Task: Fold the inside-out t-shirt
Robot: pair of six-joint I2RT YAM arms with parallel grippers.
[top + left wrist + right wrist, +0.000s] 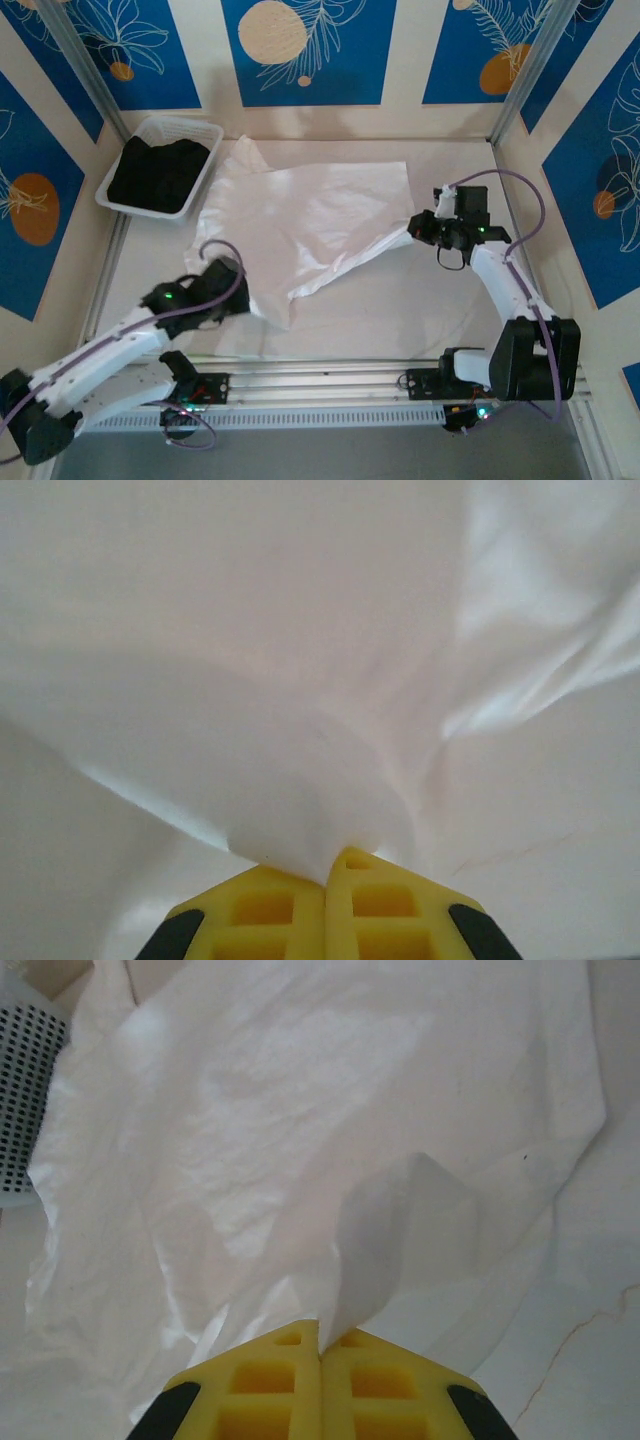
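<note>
left claw (328,875): shut tight on a fold of the t-shirt (300,680). Cloth rises straight out from between the yellow fingers. In the top view it (238,296) sits at the shirt's near-left edge.
right claw (320,1335): also shut, on a raised peak of cloth. In the top view it (418,228) is at the shirt's right edge.
t-shirt (310,215): on the table (420,310) between the two claws, spread but creased, with a diagonal ridge running from the right claw toward the near left. Its far-left corner is just beside the basket (150,122).
basket: far left, holds the black garment (160,170). Not part of this job.
step, my read: both edges are gripped, so this looks like a lift and stretch to flatten the shirt before the first fold.
do it well: raise both claws together and level. Draw them apart only until the ridge goes flat, then lay the shirt down away from the basket.
grip: thin cotton in small pinches, so a hard pull will probably slip it out. Move slowly, no jerks.
risk: the far-left corner could drag against the basket rim.
unknown: I can't tell which edge is hem or sleeve, or how many layers each claw holds.
</note>
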